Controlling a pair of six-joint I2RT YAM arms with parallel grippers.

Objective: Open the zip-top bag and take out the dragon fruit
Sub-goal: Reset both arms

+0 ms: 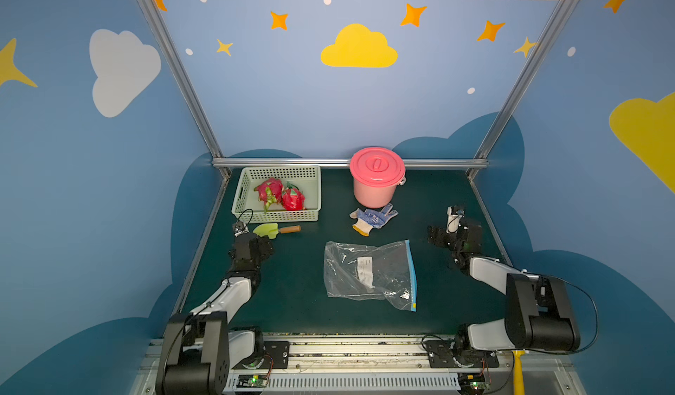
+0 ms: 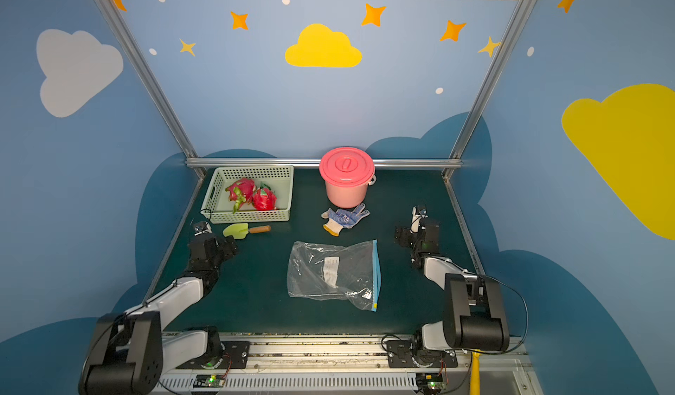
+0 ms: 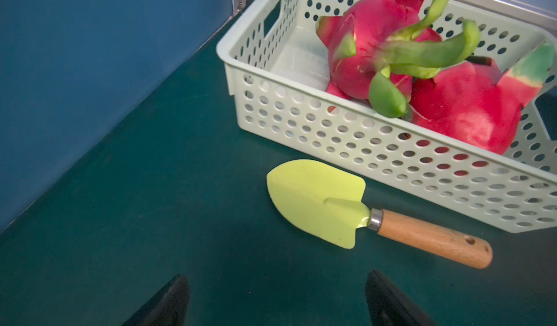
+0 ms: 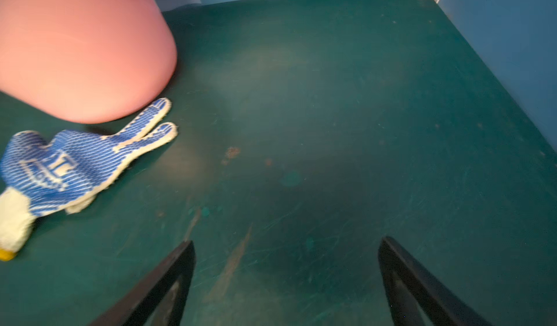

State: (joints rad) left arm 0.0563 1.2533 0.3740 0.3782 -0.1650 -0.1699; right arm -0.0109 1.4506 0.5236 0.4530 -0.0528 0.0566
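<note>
The zip-top bag (image 1: 369, 272) (image 2: 332, 272) lies flat in the middle of the green table, with its light-blue zip strip (image 1: 412, 272) along its right edge and a yellow slider (image 1: 413, 306) at the near end. It looks empty. Two pink dragon fruit (image 1: 270, 190) (image 1: 293, 199) (image 3: 370, 47) sit in the pale green basket (image 1: 277, 217) at the back left. My left gripper (image 1: 261, 245) (image 3: 277, 279) hovers open near the basket, left of the bag. On the bag's right my right gripper (image 1: 436, 237) (image 4: 286, 241) is open over bare table.
A green trowel (image 1: 277, 229) (image 3: 316, 201) with a wooden handle lies just in front of the basket, close to my left gripper. A lidded pink bucket (image 1: 376, 181) stands at the back, with a blue dotted glove (image 1: 372, 219) (image 4: 60, 164) at its foot. Walls enclose three sides.
</note>
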